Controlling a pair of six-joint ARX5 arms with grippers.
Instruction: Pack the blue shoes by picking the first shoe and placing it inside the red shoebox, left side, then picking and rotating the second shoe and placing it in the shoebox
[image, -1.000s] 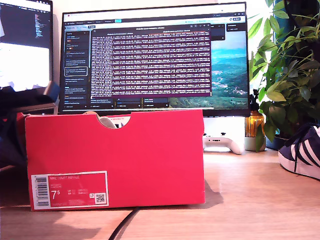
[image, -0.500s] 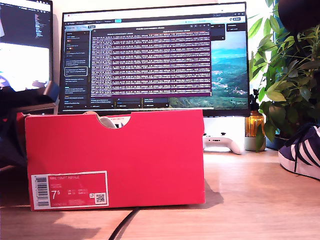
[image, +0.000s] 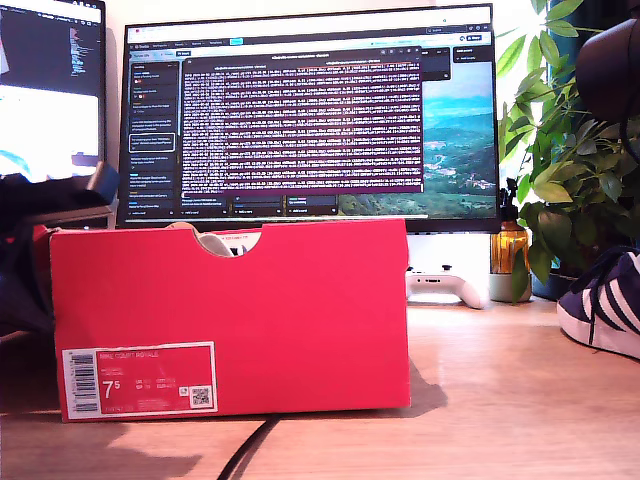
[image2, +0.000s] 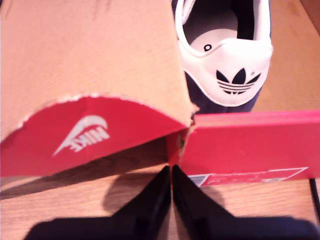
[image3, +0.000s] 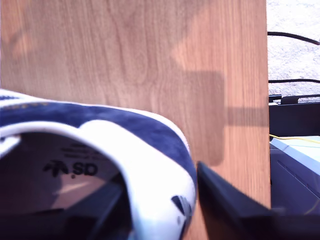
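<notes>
Red shoebox (image: 230, 318) stands on the wooden desk (image: 500, 400), first shoe (image2: 225, 55) inside it (heel tab visible). My first gripper (image2: 171, 192) hovers just outside the box corner, jaws together, empty. My second gripper (image3: 160, 210) straddles the second shoe's (image3: 100, 150) heel collar, jaws apart; contact unclear.

shoes: 2 (image2: 225, 55) (image3: 100, 150) | shoebox: 1 (image: 230, 315) | monitors: 2 (image: 310, 115) | plant: 1 (image: 570, 150)

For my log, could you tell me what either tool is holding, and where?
My first tool is shut, empty. My second tool straddles a blue shoe's heel collar; whether it grips is unclear.
</notes>
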